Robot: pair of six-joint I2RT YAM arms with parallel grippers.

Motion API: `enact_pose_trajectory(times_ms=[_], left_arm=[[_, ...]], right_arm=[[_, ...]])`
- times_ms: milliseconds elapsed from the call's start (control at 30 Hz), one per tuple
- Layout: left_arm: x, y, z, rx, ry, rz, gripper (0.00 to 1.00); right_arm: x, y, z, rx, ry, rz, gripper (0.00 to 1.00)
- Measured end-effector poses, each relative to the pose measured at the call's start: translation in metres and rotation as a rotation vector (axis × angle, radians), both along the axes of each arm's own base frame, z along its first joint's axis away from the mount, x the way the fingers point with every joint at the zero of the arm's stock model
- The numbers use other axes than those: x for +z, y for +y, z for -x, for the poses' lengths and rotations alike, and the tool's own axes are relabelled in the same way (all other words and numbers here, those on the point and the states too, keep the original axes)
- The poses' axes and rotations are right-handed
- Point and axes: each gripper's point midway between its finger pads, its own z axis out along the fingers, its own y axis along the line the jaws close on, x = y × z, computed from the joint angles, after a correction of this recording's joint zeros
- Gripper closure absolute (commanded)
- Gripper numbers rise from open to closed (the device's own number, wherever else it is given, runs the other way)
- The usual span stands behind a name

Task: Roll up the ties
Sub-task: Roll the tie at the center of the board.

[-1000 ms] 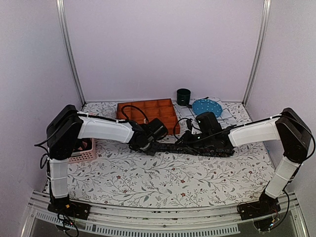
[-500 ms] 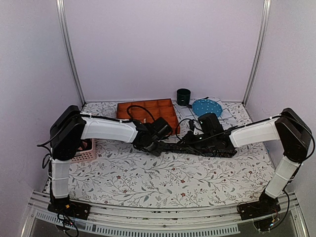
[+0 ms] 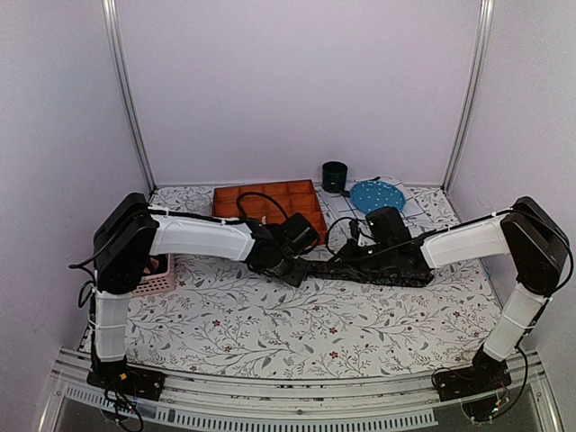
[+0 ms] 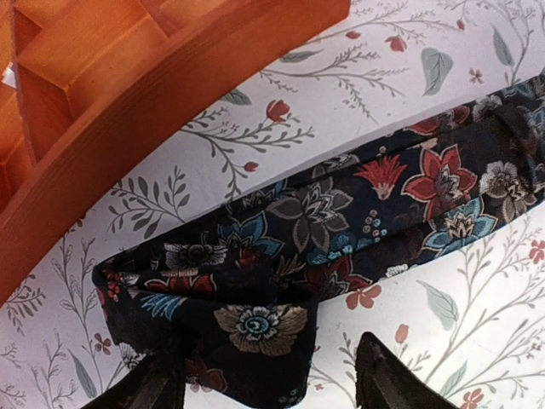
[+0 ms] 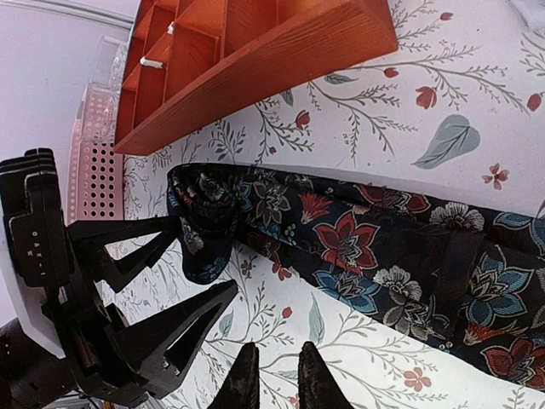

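One pink basket (image 5: 95, 170), right-wrist and top views.

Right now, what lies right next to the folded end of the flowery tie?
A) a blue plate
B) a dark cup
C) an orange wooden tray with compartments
C: in the left wrist view the tie has its folded end lying just below the wall of the orange wooden tray.

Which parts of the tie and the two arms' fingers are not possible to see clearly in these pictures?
- Tie, left wrist view: right end cut off by the edge.
- Tie's rolled end, top view: hidden under the left arm.
- Right fingers, right wrist view: only the tips show; bottom edge cuts them.
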Motion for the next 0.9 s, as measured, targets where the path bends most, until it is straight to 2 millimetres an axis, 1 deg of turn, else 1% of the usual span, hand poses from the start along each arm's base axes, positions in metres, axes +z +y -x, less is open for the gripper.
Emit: enact_pose_trajectory(times_ms=[167,300,367,500,600,667,700,800,833,867,900], left_arm=[[0.003,-0.002,0.001,-0.006,0.006,0.012,0.3],[0.013,-0.003,0.001,-0.007,-0.003,0.033,0.3],[0.023,-0.004,0.0,-0.007,-0.015,0.051,0.29],[0.05,-0.005,0.0,-0.007,-0.047,0.1,0.29],[0.072,0.0,0.002,0.004,-0.076,0.136,0.29],[0.085,0.008,0.003,0.026,-0.101,0.161,0.29],[0.088,0.012,0.004,0.037,-0.109,0.167,0.3],[0.1,0.039,0.011,0.096,-0.143,0.193,0.33],[0.103,0.049,0.014,0.114,-0.151,0.207,0.37],[0.106,0.059,0.017,0.13,-0.157,0.22,0.43],[0.107,0.067,0.018,0.148,-0.161,0.238,0.47]], right_arm=[[0.001,-0.001,-0.001,0.017,-0.007,0.0,0.77],[0.004,0.003,0.001,0.045,-0.015,-0.007,0.74],[0.009,0.006,0.001,0.064,-0.019,-0.018,0.73],[0.028,0.018,-0.002,0.106,-0.043,-0.06,0.73],[0.042,0.025,-0.004,0.134,-0.065,-0.087,0.73],[0.053,0.033,-0.004,0.159,-0.078,-0.106,0.73],[0.058,0.037,-0.004,0.17,-0.085,-0.113,0.74],[0.074,0.058,-0.009,0.214,-0.114,-0.141,0.78],[0.078,0.065,-0.01,0.229,-0.122,-0.148,0.79],[0.08,0.074,-0.011,0.247,-0.126,-0.155,0.81],[0.08,0.078,-0.011,0.257,-0.127,-0.157,0.82]])
